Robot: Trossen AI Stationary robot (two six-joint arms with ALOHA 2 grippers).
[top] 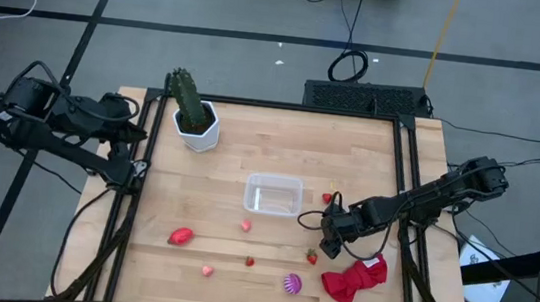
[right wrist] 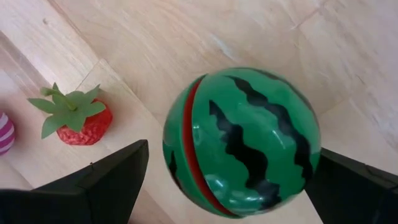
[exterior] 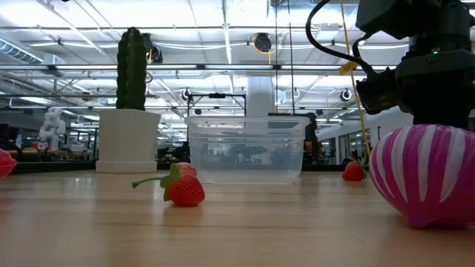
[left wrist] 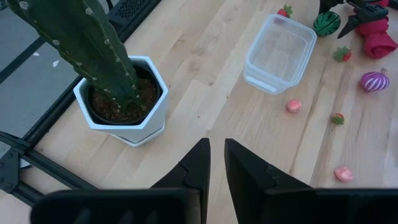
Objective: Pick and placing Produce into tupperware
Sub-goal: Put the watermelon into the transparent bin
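Observation:
The green striped ball (right wrist: 242, 143) lies near the table's right side, between the fingers of my open right gripper (right wrist: 229, 152) (top: 329, 240), which reaches down over it. The clear tupperware (top: 273, 195) stands empty at the table's middle, left of that gripper. A strawberry (right wrist: 78, 118) and the purple striped piece (top: 292, 284) lie nearby on the near side. Another strawberry (top: 326, 198) sits beside the tub. The red pepper-like piece (top: 180, 236) and pink bits (top: 245, 226) lie farther left. My left gripper (left wrist: 214, 162) waits slightly open at the table's left edge. My right gripper stands astride the ball's widest part (right wrist: 311, 143), coming from above. One finger (right wrist: 348, 186) meets the ball's outline, while a thin strip of table shows between the other finger (right wrist: 118, 180) and the ball. I cannot tell whether it touches the ball.
A cactus in a white hexagonal pot (top: 194, 113) stands at the far left of the table, close to my left gripper. A red cloth (top: 355, 281) lies crumpled near the near right corner. A few small pieces lie between the tub and the near edge.

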